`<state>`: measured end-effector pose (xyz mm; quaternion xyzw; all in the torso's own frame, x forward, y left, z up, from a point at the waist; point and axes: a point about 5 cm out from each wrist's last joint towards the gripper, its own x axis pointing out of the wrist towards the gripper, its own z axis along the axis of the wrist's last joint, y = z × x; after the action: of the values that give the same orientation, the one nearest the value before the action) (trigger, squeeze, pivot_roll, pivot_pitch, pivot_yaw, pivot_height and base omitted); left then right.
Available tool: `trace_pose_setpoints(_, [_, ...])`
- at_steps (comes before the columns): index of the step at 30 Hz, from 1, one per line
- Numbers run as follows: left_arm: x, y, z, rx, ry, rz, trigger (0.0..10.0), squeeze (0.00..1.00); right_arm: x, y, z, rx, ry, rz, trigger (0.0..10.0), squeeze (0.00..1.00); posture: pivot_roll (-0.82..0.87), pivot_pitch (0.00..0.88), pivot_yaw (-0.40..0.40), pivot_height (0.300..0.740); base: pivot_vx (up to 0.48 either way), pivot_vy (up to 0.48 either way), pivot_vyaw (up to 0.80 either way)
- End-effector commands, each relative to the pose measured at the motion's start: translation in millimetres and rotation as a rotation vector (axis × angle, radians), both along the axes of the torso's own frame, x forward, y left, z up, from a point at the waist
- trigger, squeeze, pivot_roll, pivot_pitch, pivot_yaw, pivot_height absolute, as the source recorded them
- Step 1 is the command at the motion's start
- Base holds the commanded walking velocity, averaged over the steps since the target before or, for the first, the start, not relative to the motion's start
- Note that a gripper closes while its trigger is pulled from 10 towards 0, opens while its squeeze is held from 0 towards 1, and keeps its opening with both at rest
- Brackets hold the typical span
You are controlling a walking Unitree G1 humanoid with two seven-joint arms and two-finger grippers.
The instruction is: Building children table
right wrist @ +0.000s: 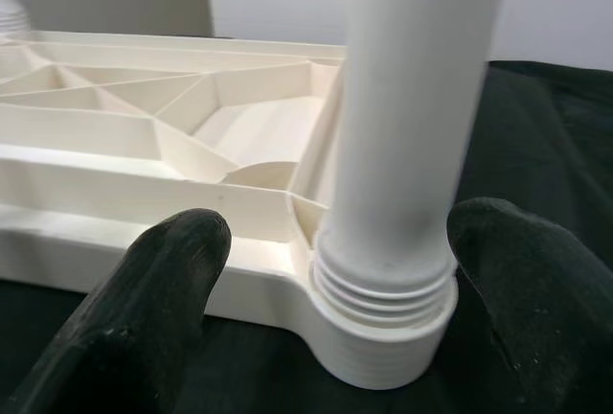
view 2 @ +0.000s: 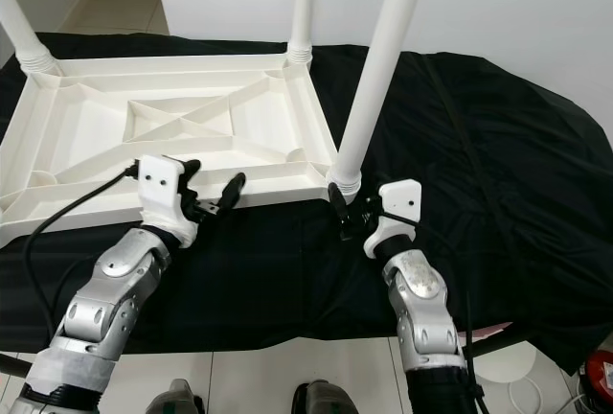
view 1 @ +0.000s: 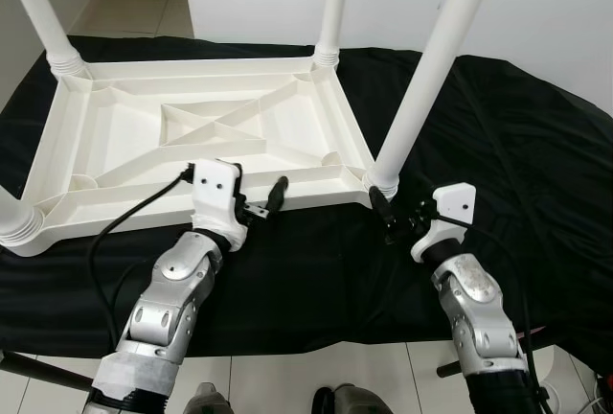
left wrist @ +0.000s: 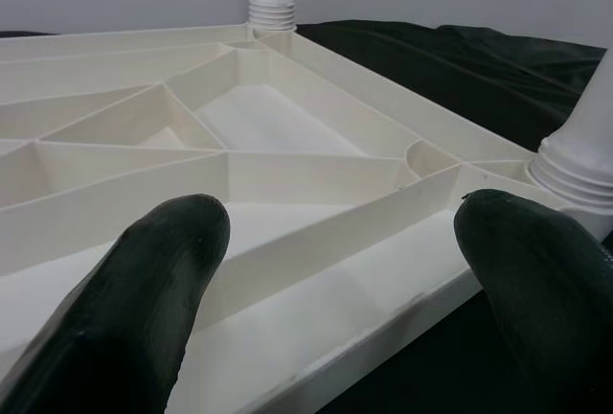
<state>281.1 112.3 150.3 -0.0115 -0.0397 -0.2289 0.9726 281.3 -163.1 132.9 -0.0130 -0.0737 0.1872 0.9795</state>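
So the white plastic tabletop (view 1: pixel 206 136) is flipped upside down on a black cloth (view 1: pixel 498 136), ribbed underside facing up, with all the diagonal braces showing. The cloth covers whatever it sits on, so I can't tell what's underneath, though pale floor tiles (view 1: pixel 316 376) show at the near edge. Four white legs are standing up out of the corner sockets: the near right leg (view 1: pixel 426 74), the far right leg (view 1: pixel 332 2), the far left leg (view 1: pixel 38 11), and the near left leg (view 1: pixel 11 213), of which you only get the base at the frame edge.

The left gripper (view 1: pixel 257 205) is at the near long edge of the tabletop, fingers spread wide. From the left wrist view the two fingertips (left wrist: pixel 144 289) sit either side of that rim with nothing pinched between them, so it's open and not holding anything.

The right gripper (view 1: pixel 391 218) is right by the base of the near right leg, down where the threaded collar (right wrist: pixel 383 309) meets the corner socket. In the right wrist view the fingers (right wrist: pixel 144 299) are parted on both sides of the leg with a visible gap on the left side, so it's straddling the leg, not clamped on it.

A black cable (view 1: pixel 124 222) loops from the left wrist across the cloth.
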Motion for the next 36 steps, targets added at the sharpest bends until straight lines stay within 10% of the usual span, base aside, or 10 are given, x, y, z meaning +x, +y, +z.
trace_pose_setpoints(1, [-8.7,-12.4,-1,0.012,0.006,-0.280,10.0,0.00,1.4,-0.7,-3,-0.001,0.009,0.025,10.0,0.00,0.03,0.050,-0.066,0.740,0.000,0.000,0.00])
trace_pose_setpoints(32, [-15.4,-36.3,1,0.018,0.010,-0.409,10.0,0.00,69.6,4.6,0,-0.097,0.021,0.127,10.0,0.00,0.05,0.004,-0.075,0.740,0.000,0.000,0.00])
trace_pose_setpoints(33, [-15.6,-36.7,1,0.018,0.010,-0.411,10.0,0.00,70.1,4.5,-2,-0.102,0.028,0.132,3.7,0.00,0.05,0.003,-0.077,0.740,0.000,0.000,0.00])
trace_pose_setpoints(35, [-15.7,-37.0,1,0.018,0.010,-0.412,10.0,0.00,70.5,4.2,-3,-0.105,0.032,0.135,3.7,0.00,0.05,0.003,-0.077,0.740,0.000,0.000,0.00])
trace_pose_setpoints(36, [-16.6,-37.6,1,0.015,0.010,-0.415,10.0,0.00,69.5,3.9,-6,-0.106,0.041,0.152,0.0,0.00,0.05,0.003,-0.080,0.740,0.000,0.000,0.00])
